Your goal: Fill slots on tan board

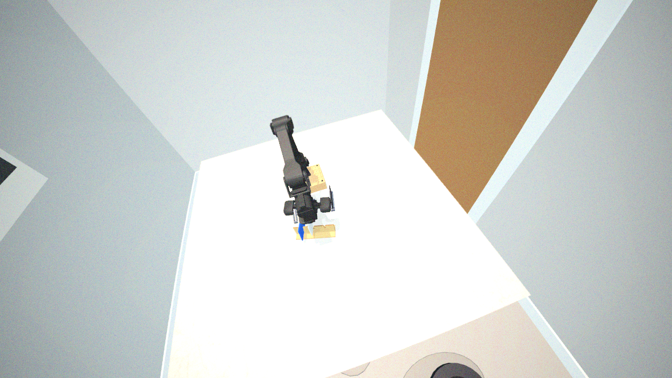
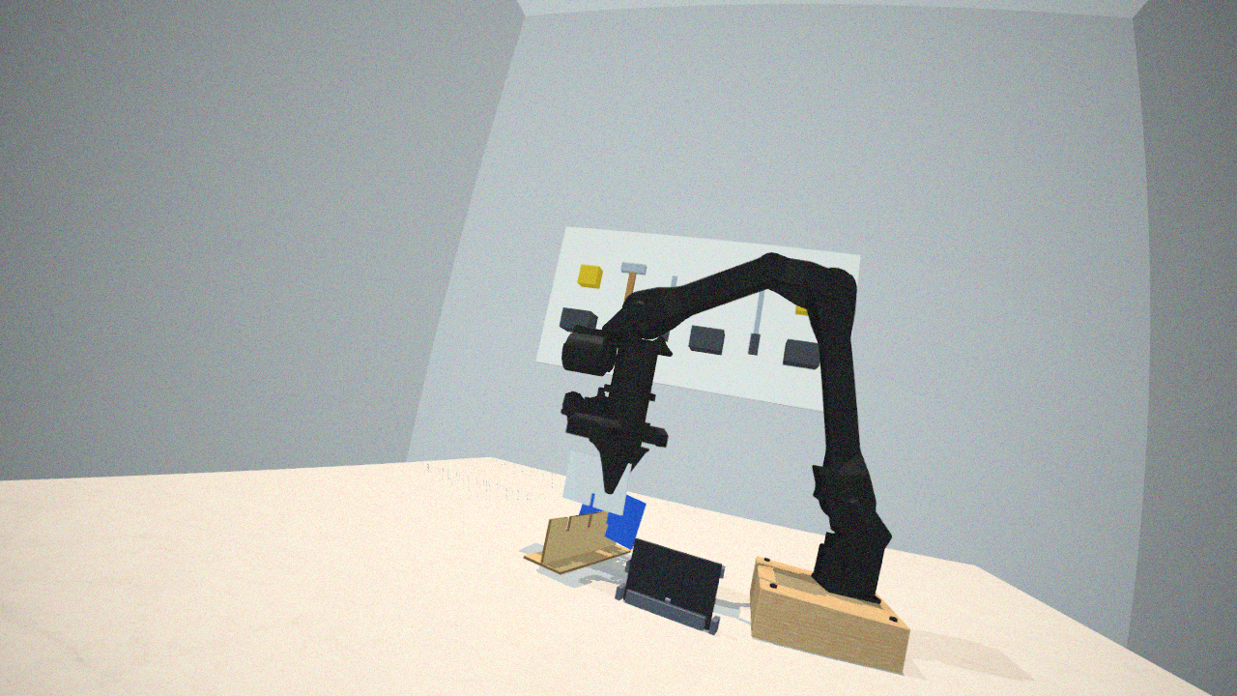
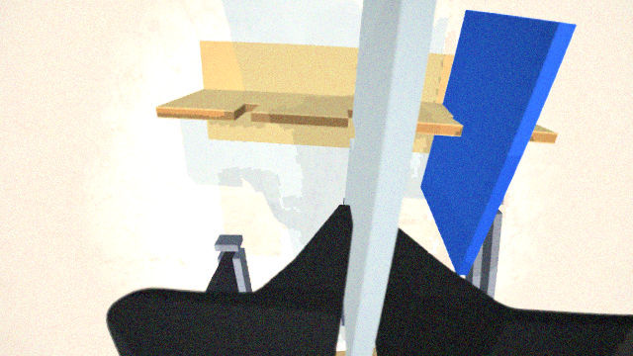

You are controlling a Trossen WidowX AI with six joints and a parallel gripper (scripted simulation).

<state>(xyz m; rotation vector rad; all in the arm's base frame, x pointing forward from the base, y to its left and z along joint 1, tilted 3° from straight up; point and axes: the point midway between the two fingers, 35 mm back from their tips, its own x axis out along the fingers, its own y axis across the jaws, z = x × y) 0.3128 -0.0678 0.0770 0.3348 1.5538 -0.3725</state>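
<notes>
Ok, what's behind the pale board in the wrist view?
Behind the pale board: the tan board continues out both sides. The stretch directly behind is covered, including part of a slot.

Arm arched, wrist down — jaws (image 1: 307, 222) (image 2: 611, 491) clamped.

Boards: one tan (image 1: 325, 231) (image 2: 572, 541) (image 3: 302, 103), one blue (image 1: 301, 231) (image 2: 627, 522) (image 3: 487, 124), one pale (image 1: 310, 229) (image 2: 583, 480) (image 3: 386, 148), one black (image 2: 673, 578) (image 3: 225, 277) (four total).
</notes>
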